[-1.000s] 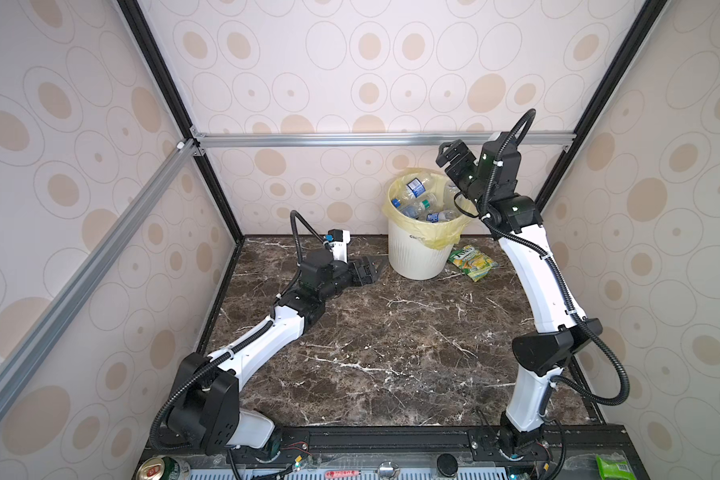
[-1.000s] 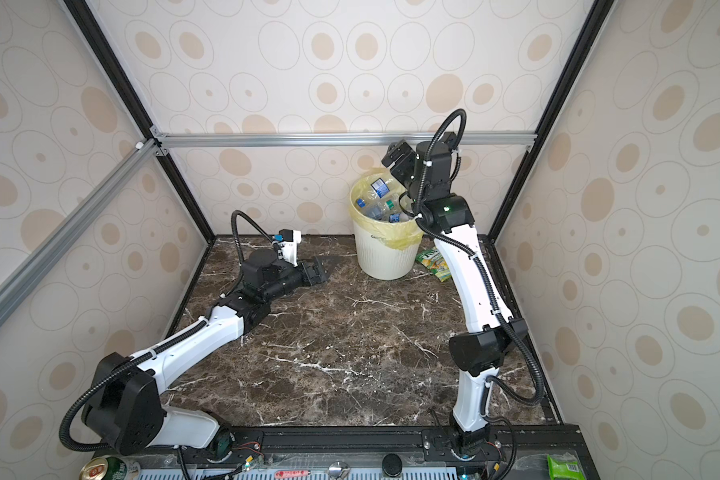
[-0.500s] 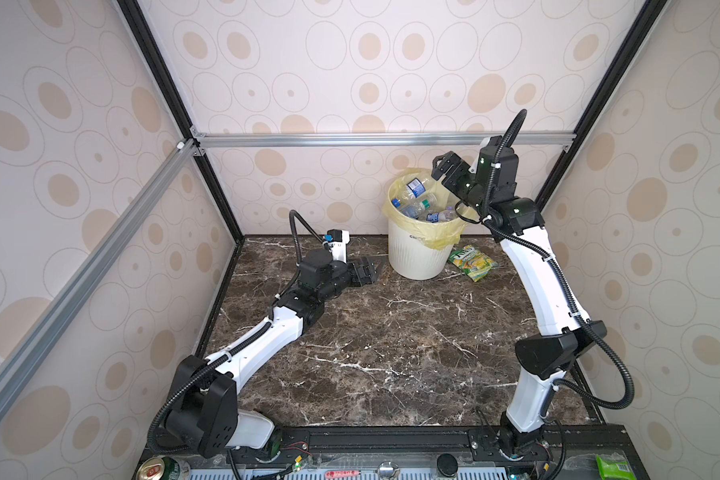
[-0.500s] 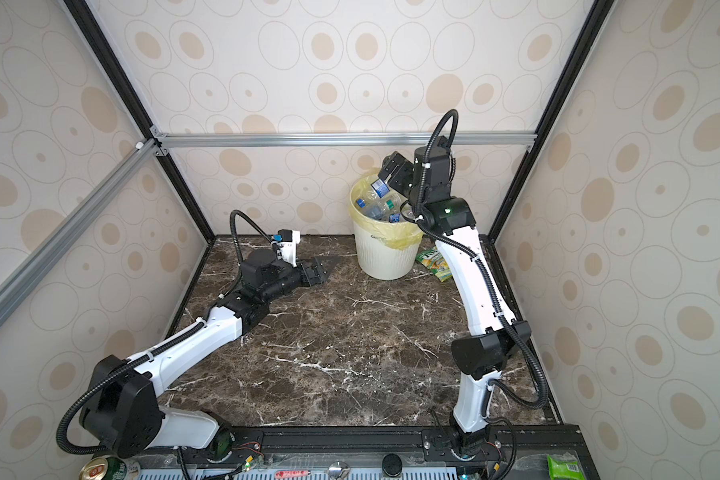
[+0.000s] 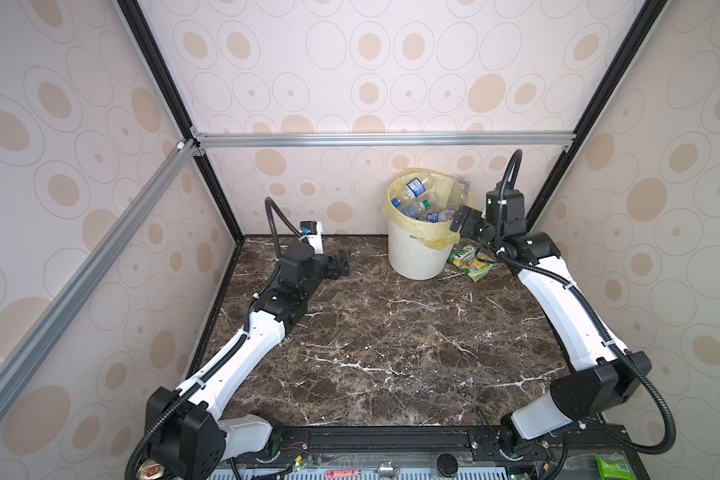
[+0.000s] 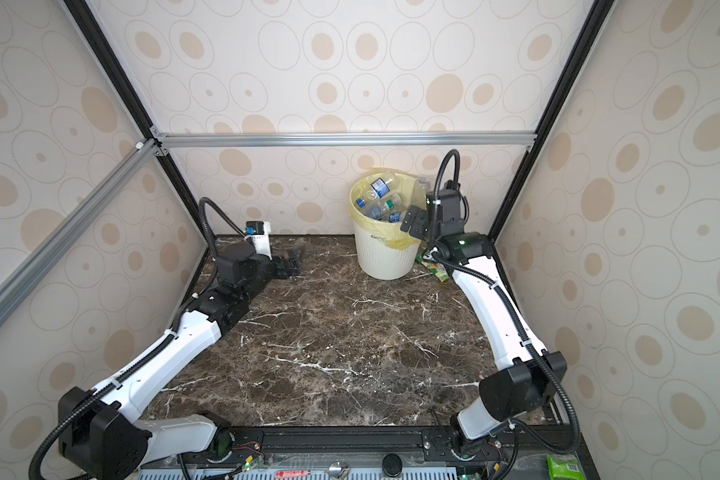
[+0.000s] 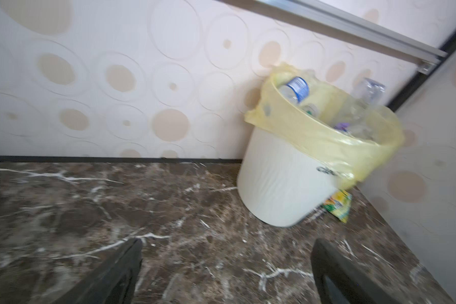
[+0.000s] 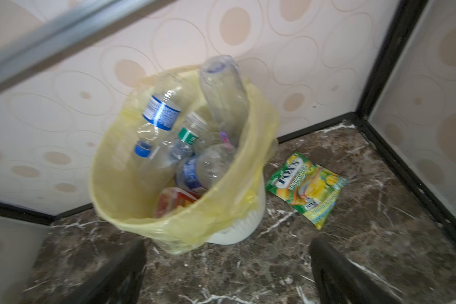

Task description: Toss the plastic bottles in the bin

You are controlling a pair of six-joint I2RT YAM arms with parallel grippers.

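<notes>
Both top views show the near half of the marble table (image 5: 391, 353) bare, with nothing on it left to pick up. Farther back on the left, the left gripper (image 5: 342, 264) hangs well above the table, farther left than it was a second ago. Its fingers (image 7: 116, 273) are spread, and the left wrist view shows only marble between them.

The bigger change is on the right. A second ago the right gripper (image 5: 463, 220) hung high above the bin (image 5: 412, 259). Now it has swung down and back and sits just beside the right side of the rim, jaws wide apart and empty. The right wrist view agrees: nothing is between the fingers, only table, with the bin ahead.

A snack packet (image 5: 470, 262) lies flat on the table at the bin's right foot, below that wrist. It is no bottle and appears rightly left alone.

Farthest back, the white bin with its yellow liner (image 8: 184, 223) stands upright. The bottles (image 8: 161, 113) are piled inside, mostly clear with blue labels, with something orange-red low in the heap. One clear bottle (image 8: 221, 86) leans on the far right of the rim and sticks up above it.

The drop over the bin looks finished and the right arm seems to be retreating. With no bottle visible on the table, the task appears done or nearly so. The one worry is the leaning bottle, which a knock on the rim might tip out.
</notes>
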